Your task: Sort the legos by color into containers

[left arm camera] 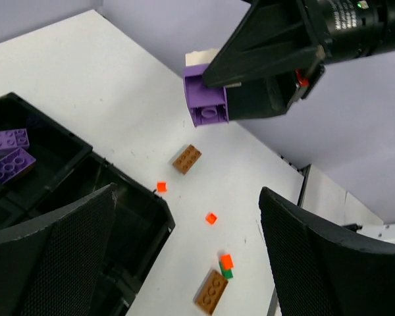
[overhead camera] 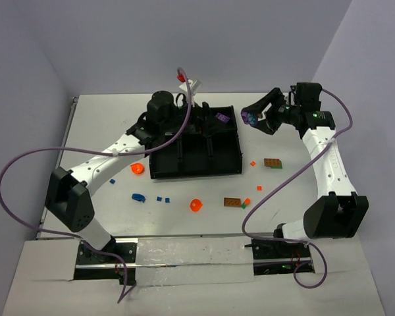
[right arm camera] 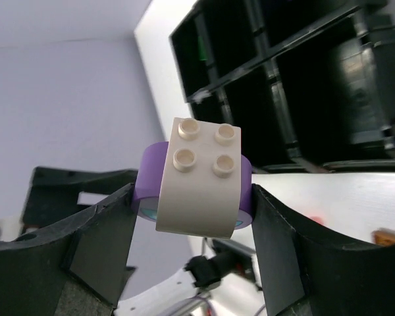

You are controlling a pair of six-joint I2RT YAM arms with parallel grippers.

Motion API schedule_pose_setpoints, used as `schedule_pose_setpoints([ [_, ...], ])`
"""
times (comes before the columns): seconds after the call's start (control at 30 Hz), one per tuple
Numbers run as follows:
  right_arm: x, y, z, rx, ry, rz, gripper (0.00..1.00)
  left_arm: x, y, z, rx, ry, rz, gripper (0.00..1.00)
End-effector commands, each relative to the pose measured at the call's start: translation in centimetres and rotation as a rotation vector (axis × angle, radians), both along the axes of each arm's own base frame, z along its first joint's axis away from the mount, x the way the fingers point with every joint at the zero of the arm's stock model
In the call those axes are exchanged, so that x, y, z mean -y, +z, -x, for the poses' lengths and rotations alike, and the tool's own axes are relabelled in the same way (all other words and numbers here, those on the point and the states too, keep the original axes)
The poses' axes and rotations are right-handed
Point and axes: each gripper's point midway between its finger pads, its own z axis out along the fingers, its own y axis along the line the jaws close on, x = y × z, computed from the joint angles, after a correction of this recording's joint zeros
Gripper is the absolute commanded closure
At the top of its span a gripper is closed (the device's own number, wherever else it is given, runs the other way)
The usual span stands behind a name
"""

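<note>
Legos [overhead camera: 232,203] are scattered on the bench [overhead camera: 99,125] while a purple-and-white piece [right arm camera: 197,178] is clamped in the raised right hand [right arm camera: 192,204] beside the tray [overhead camera: 191,172], the left hand [left arm camera: 187,210] is held apart, and a handover to the left hand is called for next.

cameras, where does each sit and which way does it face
top: above and behind, looking down on table and tray; left arm and right arm show.
left wrist: above the tray, facing the right fingers holding a purple-and-white brick; left fingers frame it, open.
right wrist: raised beside the tray, looking past that brick to the tray; right fingers clamp it.
shared: brick and tray, all three.
</note>
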Motion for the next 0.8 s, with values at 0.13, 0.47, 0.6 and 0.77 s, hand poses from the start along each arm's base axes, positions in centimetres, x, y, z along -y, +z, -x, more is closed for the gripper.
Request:
schedule_pose_setpoints([
  [0.13,-2.3,3.9,1.7,0.07,0.017,-0.15,0.65,3.6,5.4,-1.0,0.102,0.04,0.133,0.05],
  [0.47,-4.1,4.9,2.9,0.103,0.062,-0.189,0.65,6.0,5.1,-0.1,0.051,-0.01,0.169,0.04],
  [0.6,-4.5,5.2,3.3,0.111,0.077,-0.202,0.65,6.6,4.9,0.0,0.048,-0.012,0.164,0.04],
  [0.77,-4.9,5.8,3.6,0.134,0.091,-0.204,0.65,6.8,4.5,-0.8,0.037,0.016,0.155,0.08],
])
